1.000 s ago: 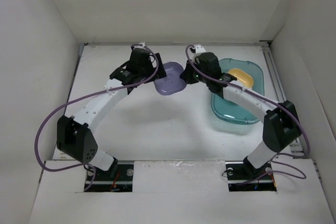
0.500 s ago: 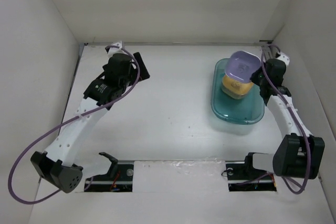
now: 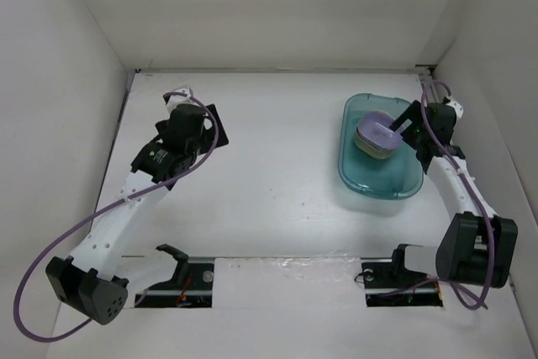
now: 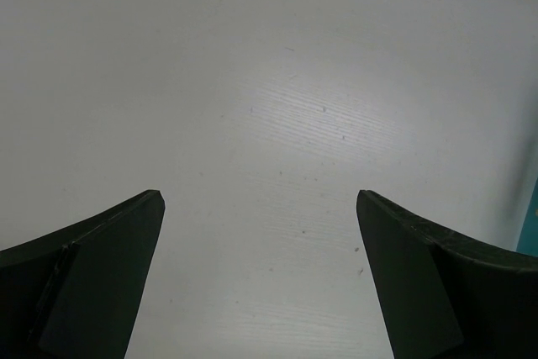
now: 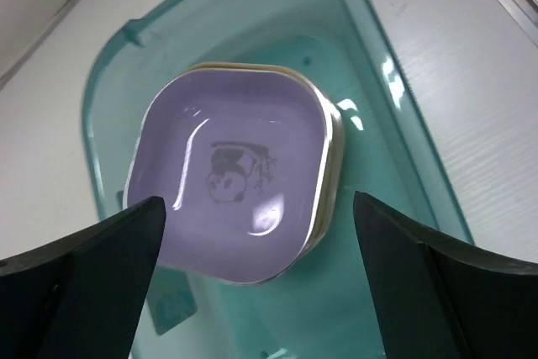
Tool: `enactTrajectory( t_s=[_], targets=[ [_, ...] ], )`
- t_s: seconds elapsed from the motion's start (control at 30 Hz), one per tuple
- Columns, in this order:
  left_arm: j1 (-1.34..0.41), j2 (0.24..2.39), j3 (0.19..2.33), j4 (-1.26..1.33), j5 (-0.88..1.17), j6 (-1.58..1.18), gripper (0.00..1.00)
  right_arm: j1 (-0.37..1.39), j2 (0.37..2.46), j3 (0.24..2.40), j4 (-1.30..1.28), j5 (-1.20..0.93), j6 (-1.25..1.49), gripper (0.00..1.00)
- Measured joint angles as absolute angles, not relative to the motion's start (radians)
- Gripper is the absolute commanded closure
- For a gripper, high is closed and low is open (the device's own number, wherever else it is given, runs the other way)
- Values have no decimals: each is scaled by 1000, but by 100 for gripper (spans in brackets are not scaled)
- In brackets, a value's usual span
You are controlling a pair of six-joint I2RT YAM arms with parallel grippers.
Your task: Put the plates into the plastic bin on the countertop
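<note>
A purple plate [image 5: 235, 178] with a dark panda mark lies on top of a stack of plates [image 3: 375, 138] inside the teal plastic bin [image 3: 361, 176]; cream edges of lower plates show under it. My right gripper [image 5: 261, 233] hangs open just above the bin, its jaws wide apart on either side of the purple plate and clear of it. In the top view it [image 3: 409, 128] sits at the bin's right rim. My left gripper [image 4: 261, 224] is open over bare white countertop [image 4: 269, 81], far left of the bin [image 5: 403, 157], holding nothing.
White walls close in the countertop [image 3: 269, 174] on three sides. The right arm's forearm [image 3: 454, 182] runs along the right wall beside the bin. A sliver of the teal bin [image 4: 531, 224] shows at the right edge of the left wrist view.
The right gripper lowered the purple plate onto the stack in the bin and opened, letting it go. The left arm drew back slightly toward the left.
</note>
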State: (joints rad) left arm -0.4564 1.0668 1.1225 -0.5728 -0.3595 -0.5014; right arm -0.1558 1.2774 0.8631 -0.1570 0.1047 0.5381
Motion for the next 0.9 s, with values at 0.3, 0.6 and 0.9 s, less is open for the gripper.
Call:
enactTrajectory(
  t_s=[0.3, 0.6, 0.9],
  targets=[
    [-457, 1044, 1123, -576, -393, -514, 0, -3, 1081, 1034, -321, 168, 464, 0],
    [-457, 834, 1225, -677, -489, -536, 0, 234, 799, 1264, -628, 218, 253, 0],
    [-457, 574, 1444, -809, -527, -535, 0, 270, 546, 1411, -940, 133, 159, 0]
  ],
)
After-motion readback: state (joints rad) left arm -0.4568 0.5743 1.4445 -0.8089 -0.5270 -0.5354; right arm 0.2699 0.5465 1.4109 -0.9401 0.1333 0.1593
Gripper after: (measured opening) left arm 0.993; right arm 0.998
